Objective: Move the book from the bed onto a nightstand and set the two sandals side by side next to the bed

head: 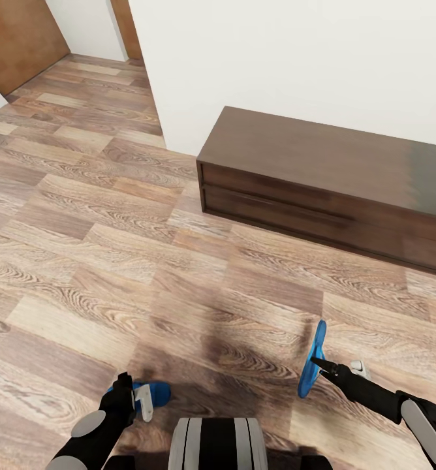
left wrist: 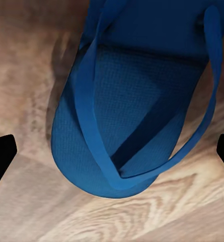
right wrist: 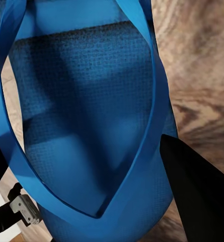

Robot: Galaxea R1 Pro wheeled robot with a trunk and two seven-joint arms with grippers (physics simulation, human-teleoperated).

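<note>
One bright blue sandal [head: 156, 393] lies flat on the wood floor, strap side up, just in front of the robot's base. My left gripper [head: 138, 397] hovers over it, open, with its black fingertips [left wrist: 1, 157] wide on either side of the sandal [left wrist: 117, 116] and apart from it. The other sandal [head: 312, 359] is lifted off the floor and stands on its edge, with my right gripper [head: 320, 364] shut on it. In the right wrist view this sandal [right wrist: 86, 116] sits between the dark fingers [right wrist: 195, 189]. The book, bed and nightstand are out of view.
A long low dark brown cabinet [head: 329, 176] stands against the white wall [head: 296, 59] ahead to the right. Wood-plank floor [head: 100, 228] stretches ahead and left toward a passage with brown doors [head: 15, 39]. The robot's trunk [head: 218, 445] shows at the bottom.
</note>
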